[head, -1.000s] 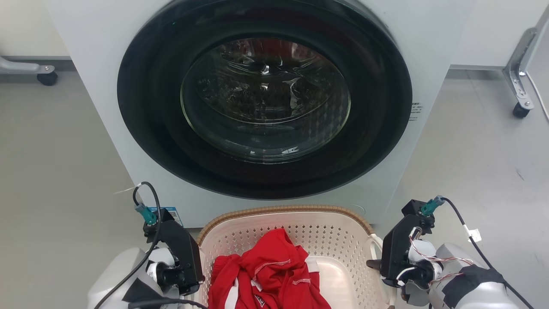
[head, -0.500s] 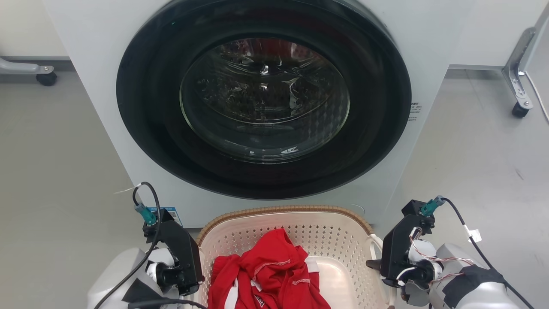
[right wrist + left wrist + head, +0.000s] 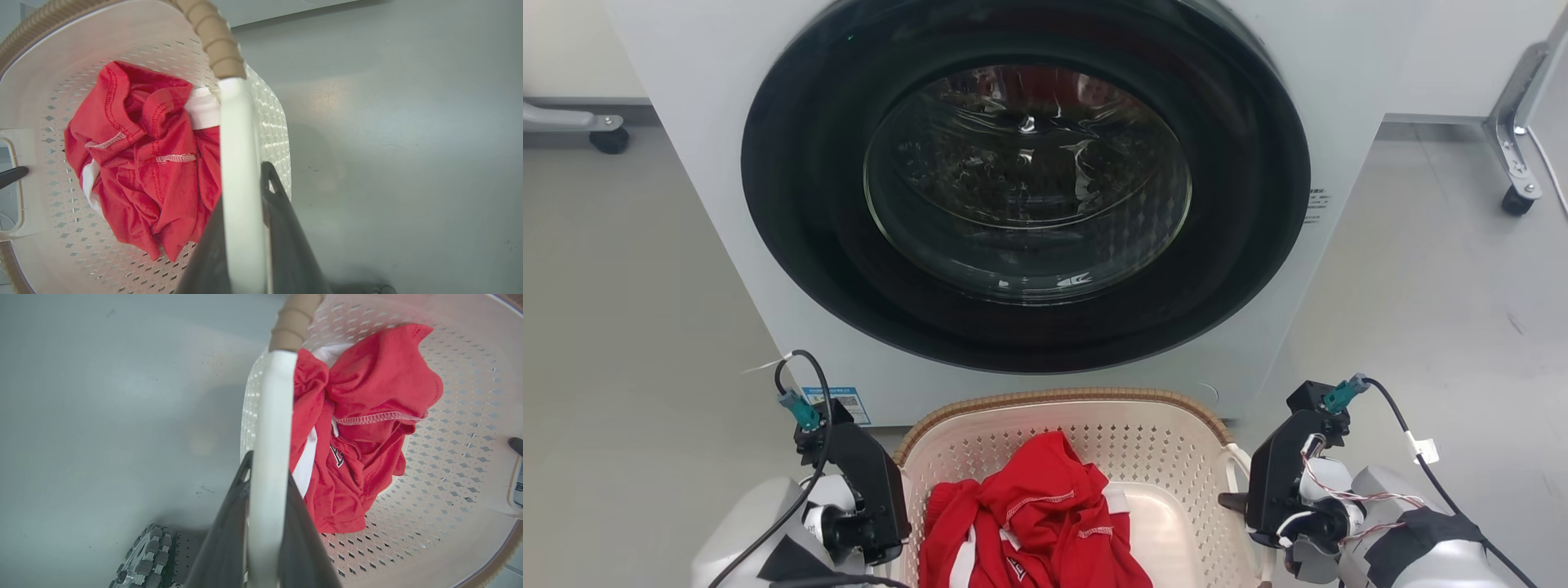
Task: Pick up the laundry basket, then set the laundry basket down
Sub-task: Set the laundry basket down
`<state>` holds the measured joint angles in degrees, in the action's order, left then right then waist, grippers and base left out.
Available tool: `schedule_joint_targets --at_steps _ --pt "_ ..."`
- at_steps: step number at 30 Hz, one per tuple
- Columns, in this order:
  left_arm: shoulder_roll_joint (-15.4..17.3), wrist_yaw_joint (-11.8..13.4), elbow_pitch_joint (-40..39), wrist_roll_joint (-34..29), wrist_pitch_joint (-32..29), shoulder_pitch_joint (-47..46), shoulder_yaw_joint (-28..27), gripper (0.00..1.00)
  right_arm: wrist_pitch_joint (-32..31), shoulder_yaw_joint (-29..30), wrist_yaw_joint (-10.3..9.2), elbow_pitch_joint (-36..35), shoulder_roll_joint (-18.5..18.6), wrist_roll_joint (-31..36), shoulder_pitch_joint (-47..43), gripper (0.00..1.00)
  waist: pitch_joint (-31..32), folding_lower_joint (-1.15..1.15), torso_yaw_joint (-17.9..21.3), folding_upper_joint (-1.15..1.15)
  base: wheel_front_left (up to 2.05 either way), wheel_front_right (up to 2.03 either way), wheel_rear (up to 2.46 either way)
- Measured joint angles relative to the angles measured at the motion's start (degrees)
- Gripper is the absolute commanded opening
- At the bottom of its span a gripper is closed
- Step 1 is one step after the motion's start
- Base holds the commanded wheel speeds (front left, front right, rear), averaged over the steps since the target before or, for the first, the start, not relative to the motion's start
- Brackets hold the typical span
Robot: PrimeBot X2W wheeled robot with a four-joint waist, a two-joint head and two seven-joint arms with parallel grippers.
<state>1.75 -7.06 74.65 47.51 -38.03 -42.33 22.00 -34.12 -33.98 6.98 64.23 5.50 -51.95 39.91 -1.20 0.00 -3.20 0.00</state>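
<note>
Laundry basket [image 3: 1054, 398]: one, between the grippers, just before one washer [image 3: 1339, 65]. Two handles: left handle [image 3: 271, 416] clamped by left gripper [image 3: 267, 469], right handle [image 3: 239, 134] by right gripper [image 3: 245, 192]. One red garment [image 3: 1037, 506] inside. Grey floor [image 3: 629, 286].

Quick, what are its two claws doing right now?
Left gripper: closed on one white handle of the laundry basket.
Right gripper: closed on the other handle.
</note>
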Motion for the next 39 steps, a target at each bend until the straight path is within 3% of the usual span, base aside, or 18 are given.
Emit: schedule_joint_targets --at_steps 16,39 --pt "0.3 0.0 -2.6 -1.7 8.2 0.1 1.5 0.00 5.7 -1.0 -0.02 -2.3 0.5 0.2 0.5 0.00 -6.6 0.01 0.8 0.00 0.00 0.00 0.00" --pt "0.3 1.0 -6.6 -6.0 26.1 -2.8 3.9 0.00 22.0 -3.5 -0.42 -5.3 1.9 5.6 4.0 0.00 -24.8 0.01 1.5 0.00 0.00 0.00 0.00"
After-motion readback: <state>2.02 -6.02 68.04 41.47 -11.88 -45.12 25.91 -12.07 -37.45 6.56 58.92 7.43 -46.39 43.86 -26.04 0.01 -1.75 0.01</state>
